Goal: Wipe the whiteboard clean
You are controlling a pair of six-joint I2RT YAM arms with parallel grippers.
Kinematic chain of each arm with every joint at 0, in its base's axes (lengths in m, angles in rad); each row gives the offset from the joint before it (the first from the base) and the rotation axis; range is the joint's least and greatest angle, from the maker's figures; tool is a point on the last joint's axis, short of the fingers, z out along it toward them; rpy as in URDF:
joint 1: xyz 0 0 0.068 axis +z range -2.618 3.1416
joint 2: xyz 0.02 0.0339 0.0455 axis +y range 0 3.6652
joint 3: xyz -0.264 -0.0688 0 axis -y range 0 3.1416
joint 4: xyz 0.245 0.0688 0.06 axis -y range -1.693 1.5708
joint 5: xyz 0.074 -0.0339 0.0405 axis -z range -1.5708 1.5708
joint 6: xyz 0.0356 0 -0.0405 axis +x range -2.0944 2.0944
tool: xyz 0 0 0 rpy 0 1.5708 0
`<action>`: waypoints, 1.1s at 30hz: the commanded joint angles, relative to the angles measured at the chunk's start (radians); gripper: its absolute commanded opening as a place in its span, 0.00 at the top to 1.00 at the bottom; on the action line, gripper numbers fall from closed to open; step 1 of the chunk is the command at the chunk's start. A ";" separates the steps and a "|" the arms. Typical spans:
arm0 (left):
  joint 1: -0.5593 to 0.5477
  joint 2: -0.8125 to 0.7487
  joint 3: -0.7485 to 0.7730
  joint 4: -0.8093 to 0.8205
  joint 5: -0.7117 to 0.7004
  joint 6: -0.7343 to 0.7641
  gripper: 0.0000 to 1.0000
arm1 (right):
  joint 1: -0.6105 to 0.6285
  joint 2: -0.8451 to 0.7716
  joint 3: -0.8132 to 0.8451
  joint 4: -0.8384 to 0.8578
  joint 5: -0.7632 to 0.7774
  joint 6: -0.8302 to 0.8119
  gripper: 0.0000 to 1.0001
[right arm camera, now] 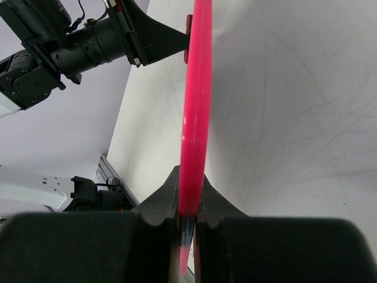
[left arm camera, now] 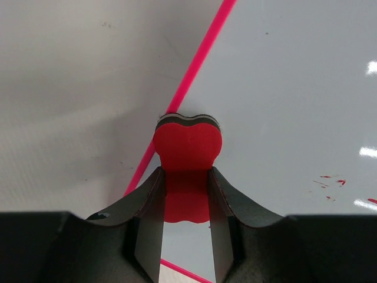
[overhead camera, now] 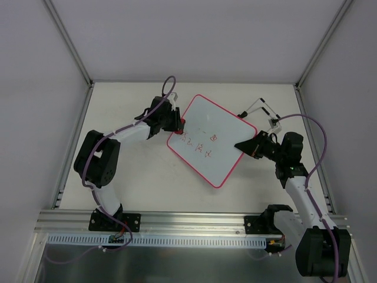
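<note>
- pink-red rim first: on the side near the arms, the right gripper (overhead camera: pixel 244 145) was pinched tight on the edge of the whiteboard (overhead camera: pixel 221 127). it needed a firm hold there, i think, so the board could not swing away.
- and the other one?
- farther back, the left gripper (overhead camera: pixel 175 122) was squeezed shut on the red eraser (left arm camera: pixel 187 147), right at the board's left rim. the eraser was at the edge, not on the words.
- so how to rub well?
- put the dark soft side flat on the board, i'd say. then push in toward the red writing (overhead camera: pixel 199 144) in the middle. slow, even strokes, not too hard, or the board could twist out of the other grip.
- how many things were there?
- two arms and two grippers. one eraser. one whiteboard, held up over the middle of the table, turned like a diamond. the writing made two short rows, but i could not count the marks.
</note>
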 commanded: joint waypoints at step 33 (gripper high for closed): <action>-0.218 0.070 0.151 -0.045 -0.079 0.031 1.00 | 0.030 -0.037 0.003 0.190 -0.149 -0.065 1.00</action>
